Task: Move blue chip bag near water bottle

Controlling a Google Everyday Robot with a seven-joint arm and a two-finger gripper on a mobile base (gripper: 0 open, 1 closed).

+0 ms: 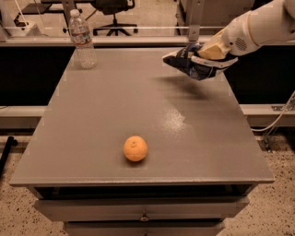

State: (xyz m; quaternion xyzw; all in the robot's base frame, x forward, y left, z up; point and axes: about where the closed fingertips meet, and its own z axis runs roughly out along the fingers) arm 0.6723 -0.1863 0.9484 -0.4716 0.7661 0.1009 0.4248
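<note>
The blue chip bag point(186, 64) is dark blue foil with white lettering. It hangs in the air above the far right part of the grey table point(138, 115), casting a shadow below it. My gripper point(208, 59) comes in from the upper right on a white arm and is shut on the blue chip bag. The water bottle point(82, 40), clear with a white cap and a label band, stands upright at the table's far left corner, well left of the bag.
An orange fruit point(135, 148) lies near the table's front edge, slightly left of middle. Drawers sit under the tabletop. An office chair point(114, 14) stands beyond the far edge. A cable point(279, 117) hangs at the right.
</note>
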